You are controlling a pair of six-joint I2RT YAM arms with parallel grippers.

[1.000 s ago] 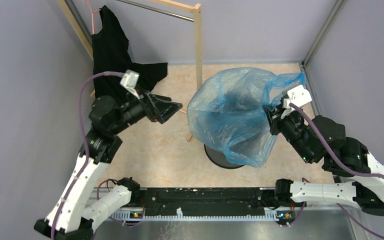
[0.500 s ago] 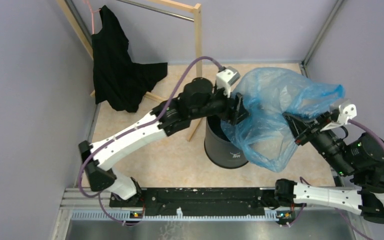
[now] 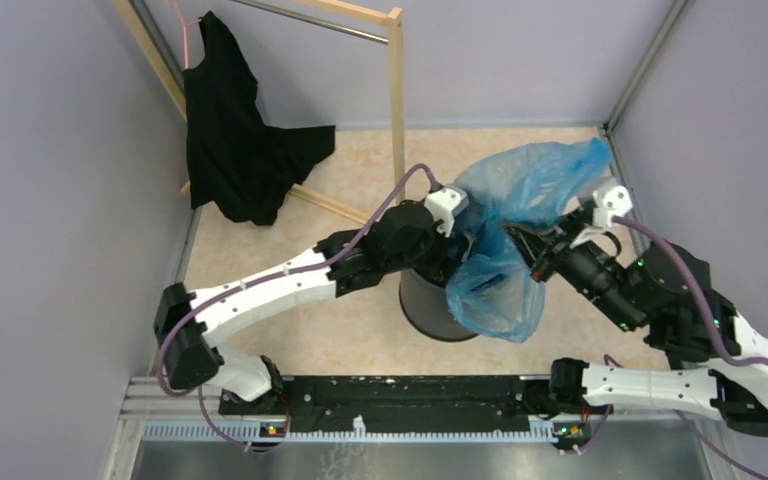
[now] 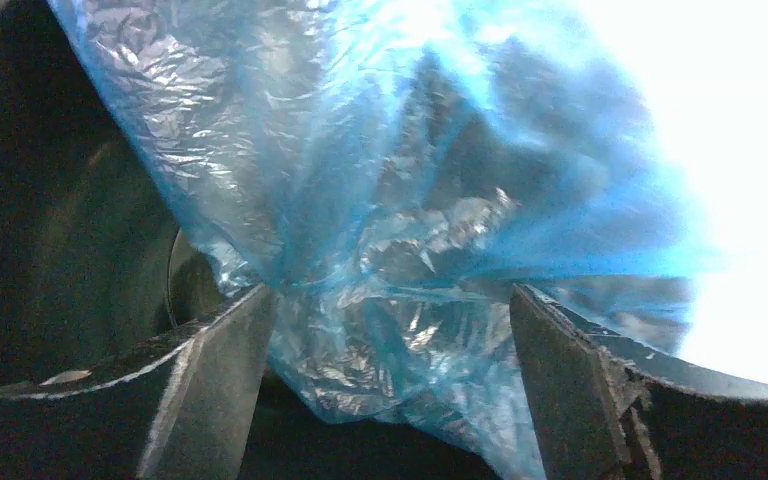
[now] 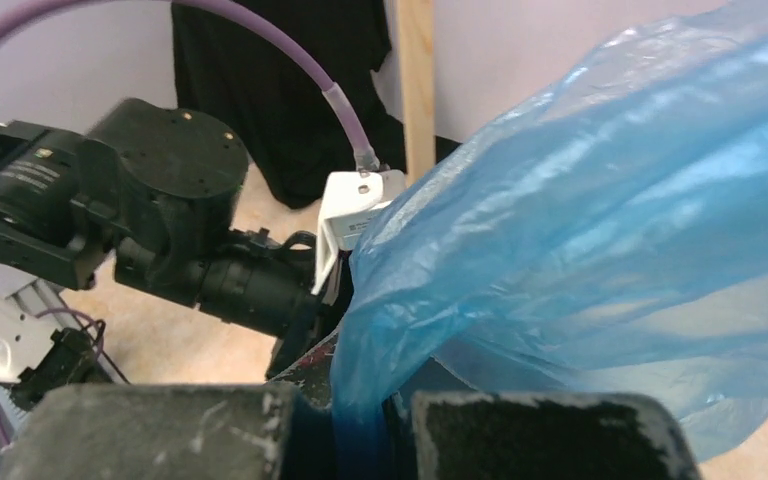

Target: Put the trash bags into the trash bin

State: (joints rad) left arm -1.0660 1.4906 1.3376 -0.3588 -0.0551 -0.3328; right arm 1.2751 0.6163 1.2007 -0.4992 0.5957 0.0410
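While the right end effector (image 5: 350, 432) is clenched on a gathered fold of the trash bag (image 3: 525, 190), with blue film squeezed between its nearly meeting fingers, the left end effector (image 4: 390, 330) stands released, its fingers (image 4: 215, 390) spread wide. The bag's wrinkled film bulges through that gap and touches the inner edge of one finger, but nothing is pinched there. From above, the bag lies over the mouth of the trash bin (image 3: 422, 305), its upper part billowing toward the far right corner and a lower lobe hanging down the bin's outer wall. The bin stands on the table (image 3: 290, 300); a black garment (image 3: 230, 130) hangs on a wooden rack (image 3: 396, 90), well apart from it
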